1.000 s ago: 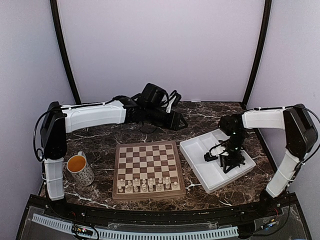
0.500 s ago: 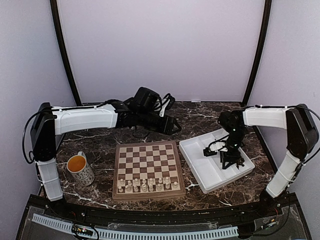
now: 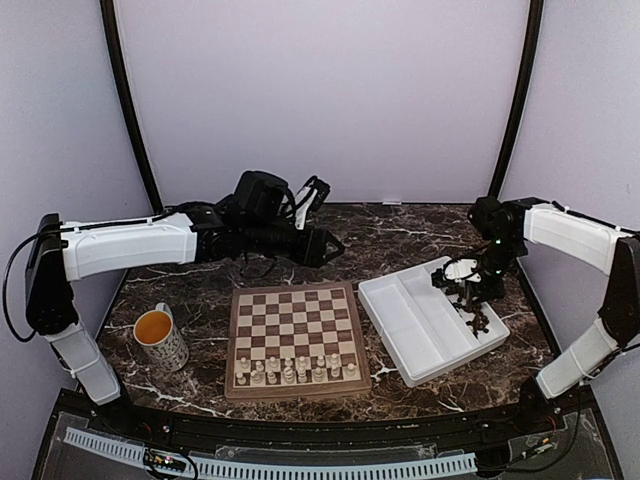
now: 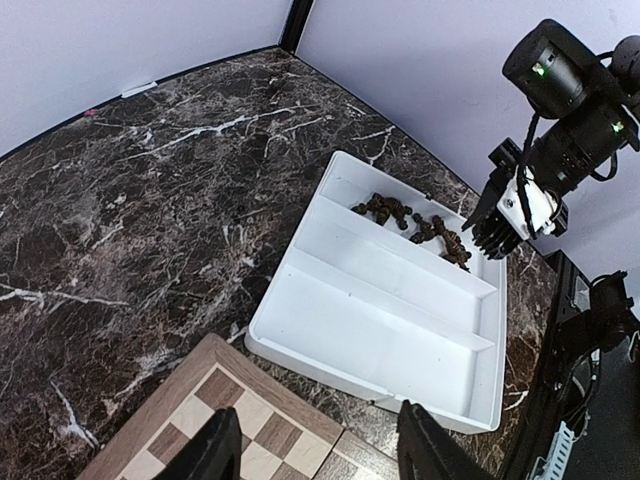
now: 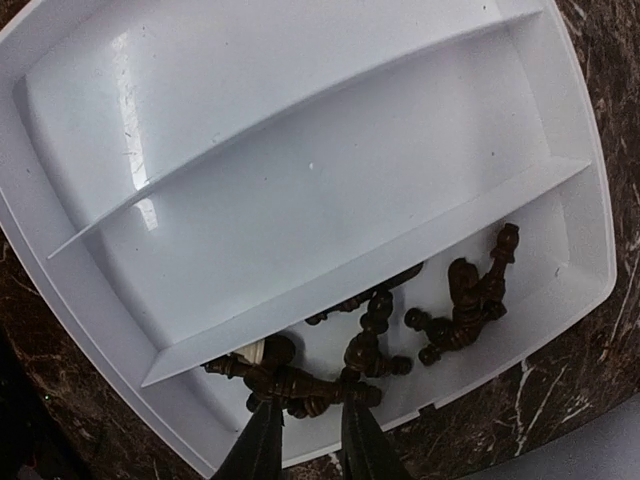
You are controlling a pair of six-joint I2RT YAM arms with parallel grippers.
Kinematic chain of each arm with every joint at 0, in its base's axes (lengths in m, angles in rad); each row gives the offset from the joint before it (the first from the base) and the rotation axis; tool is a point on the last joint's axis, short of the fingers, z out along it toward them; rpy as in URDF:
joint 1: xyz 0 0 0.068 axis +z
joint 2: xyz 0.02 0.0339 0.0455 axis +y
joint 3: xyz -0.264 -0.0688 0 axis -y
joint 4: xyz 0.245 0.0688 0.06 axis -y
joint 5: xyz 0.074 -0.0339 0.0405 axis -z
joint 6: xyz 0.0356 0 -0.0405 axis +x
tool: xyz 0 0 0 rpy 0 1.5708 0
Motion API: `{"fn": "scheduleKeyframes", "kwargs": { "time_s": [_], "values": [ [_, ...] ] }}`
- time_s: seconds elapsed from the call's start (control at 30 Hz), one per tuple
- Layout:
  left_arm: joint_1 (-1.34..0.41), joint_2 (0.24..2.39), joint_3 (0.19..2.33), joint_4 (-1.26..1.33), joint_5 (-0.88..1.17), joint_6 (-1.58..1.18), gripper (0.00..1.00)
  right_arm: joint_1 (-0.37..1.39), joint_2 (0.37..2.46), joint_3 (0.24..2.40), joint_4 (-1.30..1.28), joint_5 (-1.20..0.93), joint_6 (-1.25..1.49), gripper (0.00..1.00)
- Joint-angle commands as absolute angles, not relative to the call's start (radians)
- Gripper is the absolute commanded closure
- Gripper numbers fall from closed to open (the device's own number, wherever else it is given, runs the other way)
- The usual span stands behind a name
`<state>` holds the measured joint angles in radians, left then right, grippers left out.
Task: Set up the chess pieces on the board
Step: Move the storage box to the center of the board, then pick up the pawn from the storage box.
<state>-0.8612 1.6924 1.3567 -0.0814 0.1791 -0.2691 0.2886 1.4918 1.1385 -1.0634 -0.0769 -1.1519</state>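
Observation:
The board (image 3: pixel 293 325) lies at the table's middle, with cream chess pieces (image 3: pixel 290 371) standing on its two near rows. Dark chess pieces (image 5: pixel 455 300) lie in a heap in the outer compartment of the white tray (image 5: pixel 300 150); a bit of one cream piece (image 5: pixel 254 353) shows among them. My right gripper (image 5: pixel 310 440) hangs above this heap, its jaws a narrow gap apart with nothing between them; it also shows in the top view (image 3: pixel 468 292). My left gripper (image 4: pixel 318 455) is open and empty, above the board's far right corner (image 4: pixel 230 420).
A mug (image 3: pixel 160 338) of orange liquid stands left of the board. The tray's (image 3: pixel 405 325) two inner compartments hold nothing. The dark pieces (image 4: pixel 415 222) and right gripper (image 4: pixel 497 225) show in the left wrist view. Marble table (image 4: pixel 150 170), walls behind.
My right gripper has risen out of the tray and shifted back and to the right. My left arm has swung to the left, raising its gripper a little.

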Motion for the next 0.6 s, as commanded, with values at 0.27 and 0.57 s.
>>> {"fn": "scheduleKeyframes", "kwargs": {
  "time_s": [0.27,0.57],
  "values": [
    [-0.857,1.630,1.332,-0.084,0.144,-0.264,0.45,0.276,1.490,0.969,-0.958,-0.005,-1.310,0.78],
    [-0.857,1.667,1.381,-0.122,0.141,-0.283,0.45,0.238,1.531,0.916,-0.897,0.027,-1.364,0.78]
  ]
}}
